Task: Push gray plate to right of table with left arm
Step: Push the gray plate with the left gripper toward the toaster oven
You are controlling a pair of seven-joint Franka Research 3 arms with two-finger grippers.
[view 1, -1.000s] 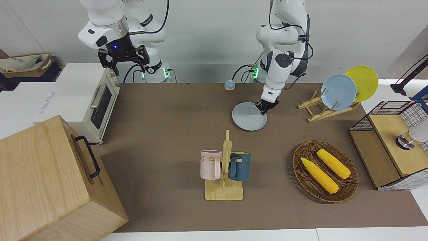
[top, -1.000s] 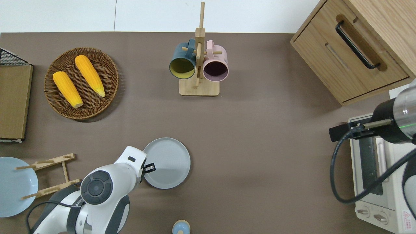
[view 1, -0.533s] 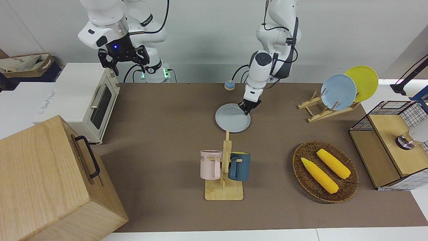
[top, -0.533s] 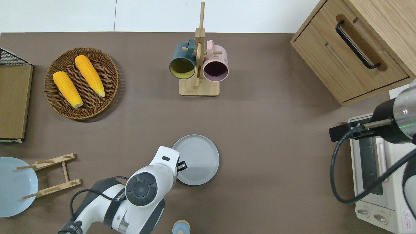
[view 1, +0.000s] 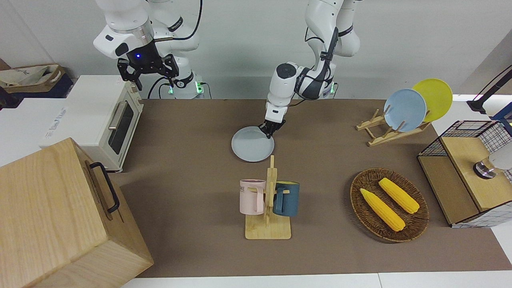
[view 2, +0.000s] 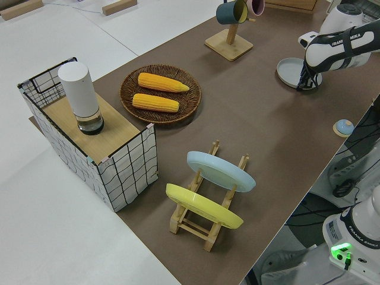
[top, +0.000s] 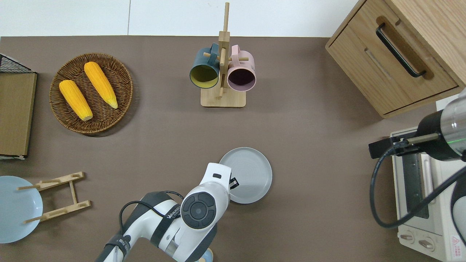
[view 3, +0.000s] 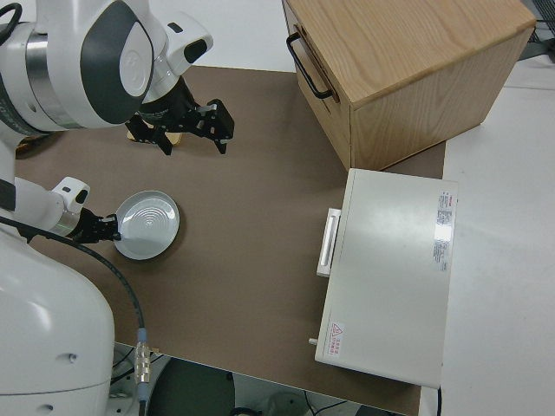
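The gray plate [view 1: 253,144] [top: 245,175] [view 3: 147,225] lies flat on the brown table [view 1: 192,160], near its middle and nearer to the robots than the mug rack. My left gripper [view 1: 270,130] [top: 233,182] [view 2: 306,83] is down at the plate's rim, on the side toward the left arm's end of the table, touching it. The arm's wrist hides part of that rim in the overhead view. My right gripper [view 1: 157,82] [view 3: 195,146] is parked, open and holding nothing.
A wooden mug rack [view 1: 268,200] with a pink and a teal mug stands farther from the robots than the plate. Toward the right arm's end are a toaster oven [view 1: 104,120] and a wooden cabinet [view 1: 60,216]. Toward the left arm's end are a corn basket [view 1: 389,205] and a plate rack [view 1: 394,124].
The left gripper has swept toward the right arm's end of the table, and the gray plate has slid with it by more than its own width. The right arm has not moved.
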